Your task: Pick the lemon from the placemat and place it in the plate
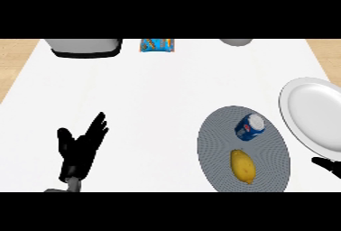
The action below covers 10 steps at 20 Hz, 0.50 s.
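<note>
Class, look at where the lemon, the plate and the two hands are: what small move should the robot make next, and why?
Probably bring the right hand left over the lemon. The lemon lies untouched on the placemat, below the can, and the plate holds nothing. The right hand shows only at the right edge, nearest the lemon; the left hand rests open far left.

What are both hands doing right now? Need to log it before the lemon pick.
Left hand: open, fingers straight, holding nothing.
Right hand: only partly visible at the right edge; state cannot be told.
</note>
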Available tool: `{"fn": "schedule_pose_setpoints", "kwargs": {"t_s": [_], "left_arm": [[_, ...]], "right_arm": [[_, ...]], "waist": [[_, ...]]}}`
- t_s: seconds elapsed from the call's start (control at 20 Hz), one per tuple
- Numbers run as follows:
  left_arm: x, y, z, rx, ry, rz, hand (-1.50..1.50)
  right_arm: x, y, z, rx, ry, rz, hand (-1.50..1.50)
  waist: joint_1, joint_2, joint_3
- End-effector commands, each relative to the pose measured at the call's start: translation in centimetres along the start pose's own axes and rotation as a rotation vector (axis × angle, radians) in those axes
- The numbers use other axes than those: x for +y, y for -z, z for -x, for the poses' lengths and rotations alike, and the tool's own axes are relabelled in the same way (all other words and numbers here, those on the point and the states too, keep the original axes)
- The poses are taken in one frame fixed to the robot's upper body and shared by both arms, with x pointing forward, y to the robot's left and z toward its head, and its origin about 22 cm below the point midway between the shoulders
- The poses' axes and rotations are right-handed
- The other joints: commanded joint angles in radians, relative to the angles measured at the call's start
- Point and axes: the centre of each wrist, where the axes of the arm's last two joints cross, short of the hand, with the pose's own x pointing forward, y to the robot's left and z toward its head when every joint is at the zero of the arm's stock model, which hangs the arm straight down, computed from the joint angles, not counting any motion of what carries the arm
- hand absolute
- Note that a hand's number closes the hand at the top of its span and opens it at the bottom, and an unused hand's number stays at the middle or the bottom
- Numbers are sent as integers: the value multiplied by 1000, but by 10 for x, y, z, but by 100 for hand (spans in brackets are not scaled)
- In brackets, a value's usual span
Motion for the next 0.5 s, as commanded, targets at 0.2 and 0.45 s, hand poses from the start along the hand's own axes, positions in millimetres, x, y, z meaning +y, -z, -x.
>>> {"fn": "schedule_pose_setpoints", "kwargs": {"t_s": [0.2, 0.45], "left_arm": [[0, -8, 11, -10, 0, 19, 0], [-17, 4, 0, -1, -6, -8, 0]], "right_arm": [[17, -12, -35, 119, -264, -347, -150], [39, -1, -69, 184, -389, -407, -150]], "waist": [[5, 0, -1], [4, 1, 0]]}}
